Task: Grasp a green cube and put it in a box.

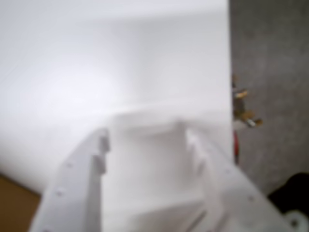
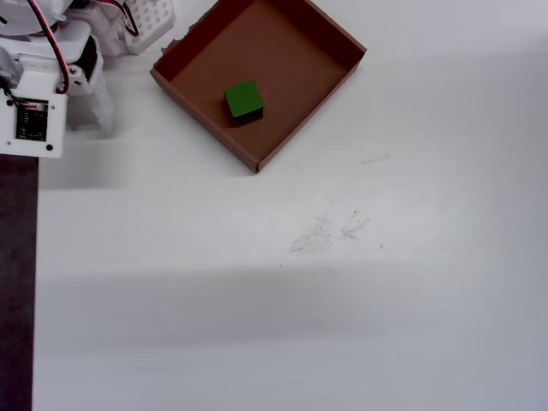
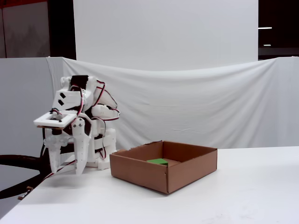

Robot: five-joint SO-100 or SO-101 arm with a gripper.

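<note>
End effector [image 3: 66, 169] spread wide, empty, green cube [image 2: 243, 100] inside box [image 2: 334, 84], no legible writing

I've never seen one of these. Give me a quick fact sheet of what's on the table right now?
Cube: green cube lies on the floor of the box
Box: brown cardboard box, open top, low walls
Arm: white robot arm folded back beside the box
Gripper: gripper points down, open, empty
Table: white table, faint scuffs mid-surface
</note>
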